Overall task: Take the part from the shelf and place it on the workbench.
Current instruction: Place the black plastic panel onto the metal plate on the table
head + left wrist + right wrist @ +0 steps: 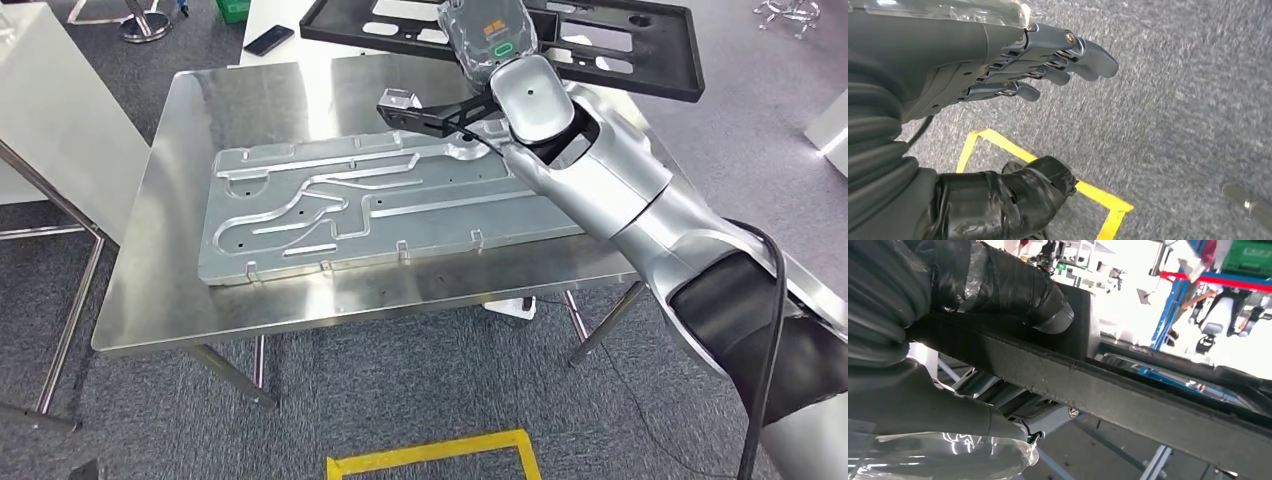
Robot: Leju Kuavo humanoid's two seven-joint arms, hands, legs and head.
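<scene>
A black frame-like part (pixel 600 45) is held up by the right hand (pixel 490 40), beyond the far edge of the steel desk (pixel 150 290) and raised above it. In the head view the right arm is stretched forward from the lower right across the desk, and the hand's grey cover is seen at the part's near rail. In the right wrist view the hand (pixel 948 340) is clamped on a flat black bar of the part (pixel 1128 400): the taped thumb (pixel 1013 287) is pressed on one face and the rest of the hand lies against the opposite face, so the bar runs out between them.

A grey metal plate with raised channels (pixel 350 205) is laid flat on the desk, below and nearer than the part. A dark phone (pixel 268 40) is seen on the white surface behind the desk.

The left hand (pixel 1013 65) is hung over grey carpet beside yellow floor tape (pixel 998 142); nothing is held in it and its fingers (pixel 1088 55) are extended, slightly apart.
</scene>
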